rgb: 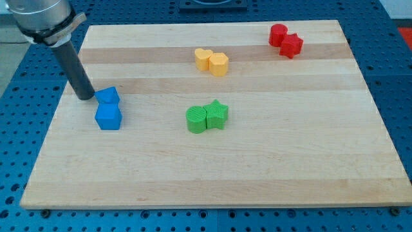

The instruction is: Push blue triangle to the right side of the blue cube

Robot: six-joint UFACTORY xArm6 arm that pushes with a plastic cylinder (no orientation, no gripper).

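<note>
The blue triangle lies near the board's left side, touching the top of the blue cube, which sits just below it in the view. My tip rests on the board right at the triangle's left edge, touching it or nearly so. The dark rod rises from there toward the view's top left.
Two yellow blocks sit together at top centre. A green cylinder and green star touch in the middle. Two red blocks sit at top right. The wooden board's left edge is close to the tip.
</note>
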